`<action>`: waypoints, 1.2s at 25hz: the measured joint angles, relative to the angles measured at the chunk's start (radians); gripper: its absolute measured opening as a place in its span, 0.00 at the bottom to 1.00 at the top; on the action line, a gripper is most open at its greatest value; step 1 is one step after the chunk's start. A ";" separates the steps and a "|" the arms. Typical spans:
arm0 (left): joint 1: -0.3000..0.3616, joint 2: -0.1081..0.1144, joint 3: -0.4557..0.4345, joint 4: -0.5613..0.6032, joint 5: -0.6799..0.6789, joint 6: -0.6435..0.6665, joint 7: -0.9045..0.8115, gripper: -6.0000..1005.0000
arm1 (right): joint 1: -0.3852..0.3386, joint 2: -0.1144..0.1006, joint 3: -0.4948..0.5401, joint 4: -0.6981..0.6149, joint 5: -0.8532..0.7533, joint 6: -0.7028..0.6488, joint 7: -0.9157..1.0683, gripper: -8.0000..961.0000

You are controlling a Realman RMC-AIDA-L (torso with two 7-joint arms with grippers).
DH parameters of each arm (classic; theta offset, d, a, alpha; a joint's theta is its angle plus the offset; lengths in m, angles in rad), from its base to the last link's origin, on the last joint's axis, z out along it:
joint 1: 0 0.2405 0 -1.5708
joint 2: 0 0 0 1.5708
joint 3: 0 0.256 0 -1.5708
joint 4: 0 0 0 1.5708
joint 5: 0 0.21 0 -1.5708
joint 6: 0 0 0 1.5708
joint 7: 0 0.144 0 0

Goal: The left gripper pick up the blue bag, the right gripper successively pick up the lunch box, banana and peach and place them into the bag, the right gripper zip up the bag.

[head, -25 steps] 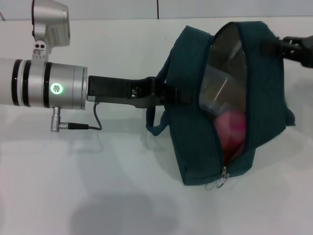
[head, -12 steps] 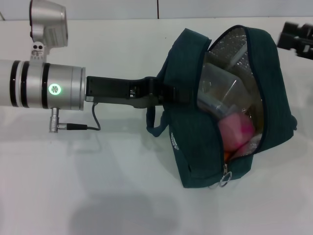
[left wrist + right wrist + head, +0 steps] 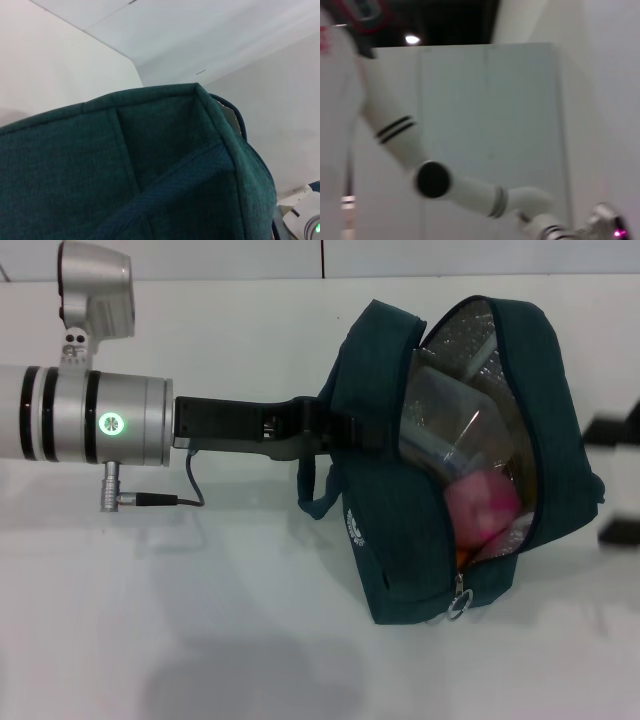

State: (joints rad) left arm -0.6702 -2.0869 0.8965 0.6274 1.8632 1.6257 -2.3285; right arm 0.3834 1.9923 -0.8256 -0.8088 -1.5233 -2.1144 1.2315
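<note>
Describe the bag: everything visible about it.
The bag is dark teal woven fabric with a silvery lining, a strap loop and a small white logo on its side. Its curved zipper is open, the metal pull hanging at the lower end. It stands tilted on the white table, held at its side by the left gripper. Inside show the clear lunch box and, below it, the pink peach.

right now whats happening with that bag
The left gripper holds the blue bag on the white table by its side. The bag is unzipped, with the lunch box and peach visible inside. The right gripper is off at the bag's right side, apart from it. Zipping remains.
</note>
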 joint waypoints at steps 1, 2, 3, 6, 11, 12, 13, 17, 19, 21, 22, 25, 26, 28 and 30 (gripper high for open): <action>0.000 0.000 0.000 0.000 0.000 0.000 0.000 0.06 | -0.006 0.002 -0.023 0.006 -0.024 -0.025 -0.017 0.67; 0.001 0.000 0.000 0.000 0.000 0.000 0.000 0.06 | -0.006 0.002 -0.023 0.006 -0.024 -0.025 -0.017 0.67; 0.001 0.000 0.000 0.000 0.000 0.000 0.000 0.06 | -0.009 0.002 -0.041 0.005 -0.044 -0.029 -0.017 0.67; 0.001 -0.001 0.002 0.000 0.000 0.000 0.000 0.06 | -0.014 -0.001 -0.083 0.001 -0.147 -0.015 -0.003 0.67; 0.001 -0.001 0.002 0.000 0.000 0.000 0.000 0.06 | -0.017 0.009 -0.097 0.014 -0.359 0.117 0.021 0.75; 0.002 -0.001 0.002 0.000 0.000 0.000 0.000 0.06 | -0.020 0.012 -0.101 0.024 -0.381 0.146 0.019 0.78; 0.002 -0.001 0.002 0.000 0.000 0.000 0.000 0.06 | -0.021 0.014 -0.106 0.034 -0.391 0.172 0.018 0.80; 0.001 0.000 0.003 0.000 0.001 0.000 0.001 0.06 | -0.021 0.015 -0.116 0.077 -0.407 0.257 0.014 0.81; 0.001 0.000 0.002 0.000 0.001 0.000 0.001 0.06 | -0.019 0.015 -0.115 0.094 -0.406 0.287 0.014 0.85; 0.000 0.000 0.000 0.000 0.001 0.000 0.001 0.06 | -0.017 0.017 -0.117 0.113 -0.403 0.320 0.010 0.92; -0.001 0.001 0.000 0.000 0.001 0.000 0.001 0.06 | -0.013 0.018 -0.122 0.132 -0.402 0.342 0.003 0.92; -0.003 0.001 0.000 0.000 0.001 0.000 0.001 0.06 | 0.008 0.019 -0.131 0.184 -0.401 0.370 -0.019 0.92; -0.004 0.001 0.000 0.000 0.001 -0.001 0.001 0.06 | 0.017 0.021 -0.134 0.200 -0.401 0.376 -0.026 0.92; -0.005 0.001 0.000 0.000 0.001 -0.003 0.001 0.06 | 0.030 0.026 -0.134 0.228 -0.399 0.387 -0.038 0.92; -0.006 0.001 0.002 0.000 0.001 -0.006 0.001 0.06 | 0.043 0.029 -0.136 0.264 -0.397 0.403 -0.050 0.92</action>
State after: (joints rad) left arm -0.6767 -2.0862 0.8982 0.6274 1.8642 1.6199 -2.3271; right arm 0.4260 2.0211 -0.9613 -0.5447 -1.9198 -1.7116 1.1813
